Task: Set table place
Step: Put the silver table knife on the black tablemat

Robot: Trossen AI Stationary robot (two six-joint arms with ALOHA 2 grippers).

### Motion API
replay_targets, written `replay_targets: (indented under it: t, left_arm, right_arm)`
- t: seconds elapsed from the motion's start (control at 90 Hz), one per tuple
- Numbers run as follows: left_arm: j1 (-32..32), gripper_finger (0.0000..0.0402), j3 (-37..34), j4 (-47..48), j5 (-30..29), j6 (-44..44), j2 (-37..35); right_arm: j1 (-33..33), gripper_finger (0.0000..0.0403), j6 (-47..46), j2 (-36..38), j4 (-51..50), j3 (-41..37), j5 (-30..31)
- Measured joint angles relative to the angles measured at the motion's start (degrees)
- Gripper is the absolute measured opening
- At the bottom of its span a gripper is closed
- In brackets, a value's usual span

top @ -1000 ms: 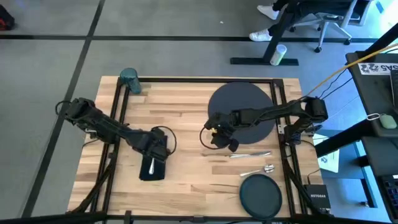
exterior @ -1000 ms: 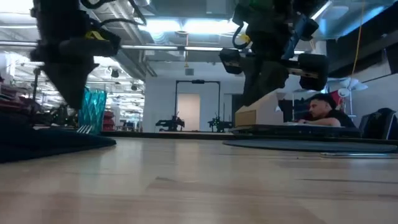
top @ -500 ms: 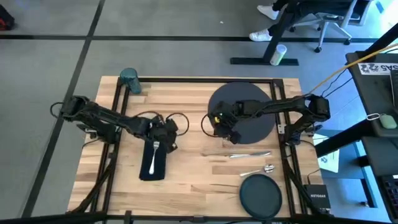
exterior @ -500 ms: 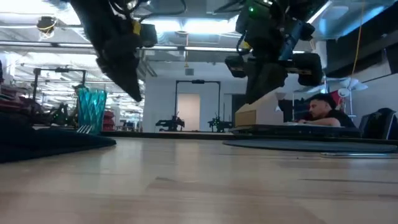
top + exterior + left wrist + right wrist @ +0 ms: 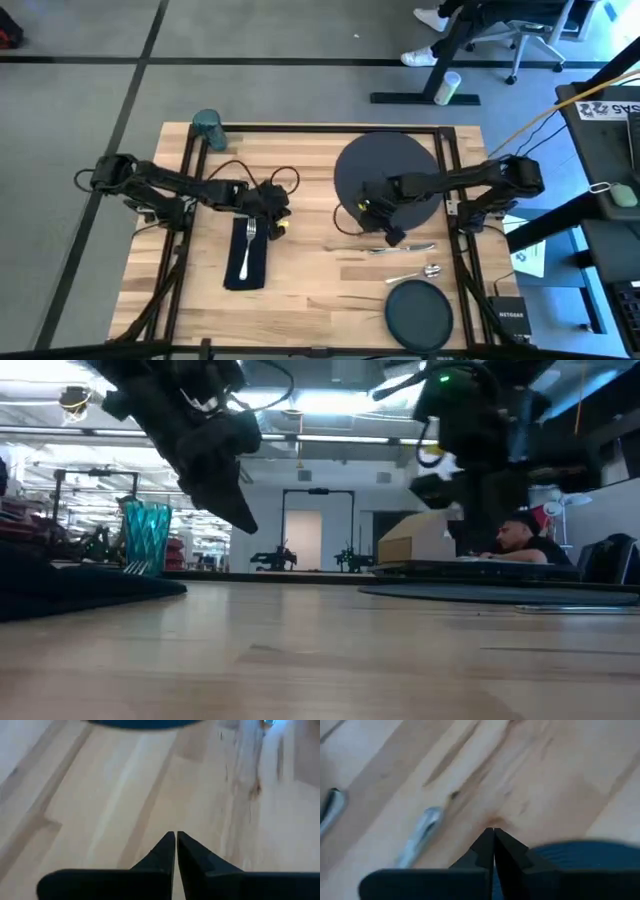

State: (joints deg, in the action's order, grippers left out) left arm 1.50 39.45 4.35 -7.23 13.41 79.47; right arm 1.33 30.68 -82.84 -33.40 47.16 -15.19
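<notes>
A navy napkin [image 5: 245, 257] lies flat on the table [image 5: 300, 290] at the left, and a silver fork [image 5: 246, 250] rests lengthwise on it with its tines toward the far edge. My left gripper [image 5: 279, 220] hangs shut just right of the napkin's far end, over bare wood [image 5: 175, 836]. The large dark charger [image 5: 388, 170] lies at the far right. My right gripper [image 5: 390, 234] is shut above the charger's near edge, beside the knife [image 5: 402, 248]. The spoon [image 5: 418, 272] and the smaller dark plate [image 5: 420, 312] lie nearer. A teal cup [image 5: 207, 126] stands at the far left corner.
Black metal rails [image 5: 190, 180] run along the table's sides. Bare wood stretches between the napkin and the cutlery. In the low view a person [image 5: 520, 540] sits in the room beyond the table.
My left gripper has risen off the napkin and gone toward the table's far and right edges, and the fork stays lying on the napkin. My right gripper has moved from the charger's left edge toward the near and right edges, closer to the knife.
</notes>
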Motion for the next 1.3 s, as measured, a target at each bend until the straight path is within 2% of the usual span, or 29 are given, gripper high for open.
replay_targets:
  t: [0.133,0.3,0.422,0.789,1.144,1.3]
  left_arm:
    - [3.29,0.0000,-1.62,-7.68,6.39,-3.75,-0.52]
    - [7.55,0.0000,-2.70,-14.80,13.46,-7.83,-0.90]
    - [10.31,0.0000,-2.69,-14.20,13.65,-9.38,-0.86]
    - [12.93,0.0000,-2.72,-8.55,13.61,-9.29,-0.84]
    - [12.91,0.0001,-2.72,-7.93,11.83,-9.13,-0.84]
    - [12.91,0.0001,-2.74,-8.02,10.85,-9.12,-0.81]
  right_arm:
    - [5.47,0.0000,-9.01,2.95,0.27,-1.98,2.58]
    - [10.51,0.0002,-17.08,2.83,0.38,-2.78,4.97]
    - [12.15,0.0016,-18.30,1.30,0.29,-2.82,7.61]
    - [12.21,0.0109,-17.19,-3.66,0.52,-2.80,7.62]
    - [12.18,0.0115,-18.79,-8.61,2.31,-2.77,6.74]
    - [12.22,0.0115,-19.95,-8.93,2.64,-2.65,9.25]
